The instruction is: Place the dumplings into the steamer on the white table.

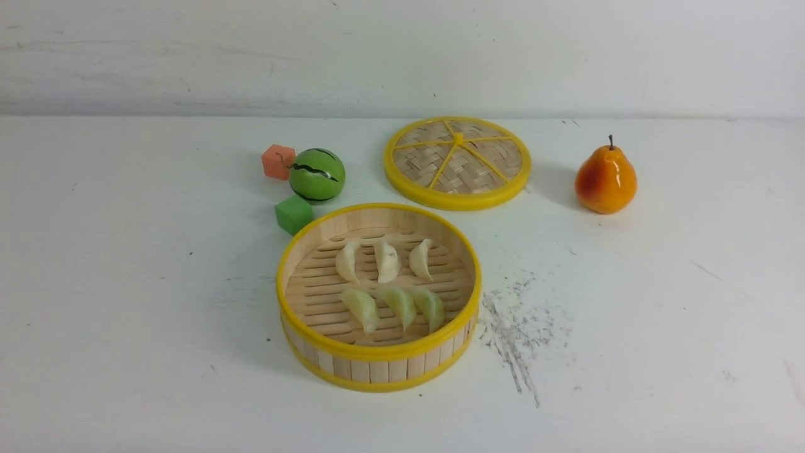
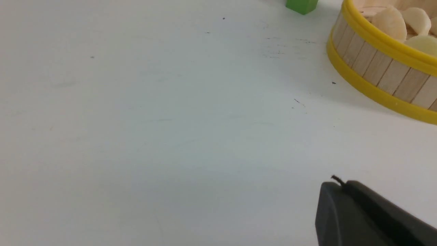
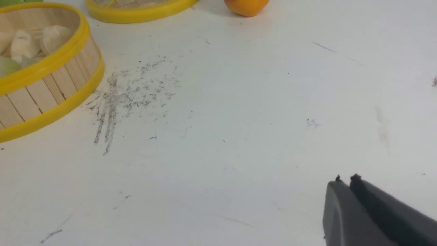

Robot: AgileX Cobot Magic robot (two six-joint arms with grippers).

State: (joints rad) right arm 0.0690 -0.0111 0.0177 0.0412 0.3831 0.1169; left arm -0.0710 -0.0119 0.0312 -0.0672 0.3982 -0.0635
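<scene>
The steamer (image 1: 377, 362) stands on the white table (image 1: 126, 314) near the middle front. Inside it lie three cream dumplings (image 1: 385, 260) in a far row and three pale green dumplings (image 1: 399, 307) in a near row. No gripper shows in the front view. In the left wrist view my left gripper (image 2: 338, 184) is shut and empty over bare table, away from the steamer (image 2: 372, 65). In the right wrist view my right gripper (image 3: 345, 181) is slightly open and empty, away from the steamer (image 3: 51, 89).
The flat woven lid (image 1: 457, 162) lies behind the steamer. A toy watermelon (image 1: 317, 175), an orange block (image 1: 278, 162) and a green block (image 1: 294, 214) sit at the back left. A toy pear (image 1: 605, 179) stands at the right. Dark scuffs (image 1: 516, 327) mark the table.
</scene>
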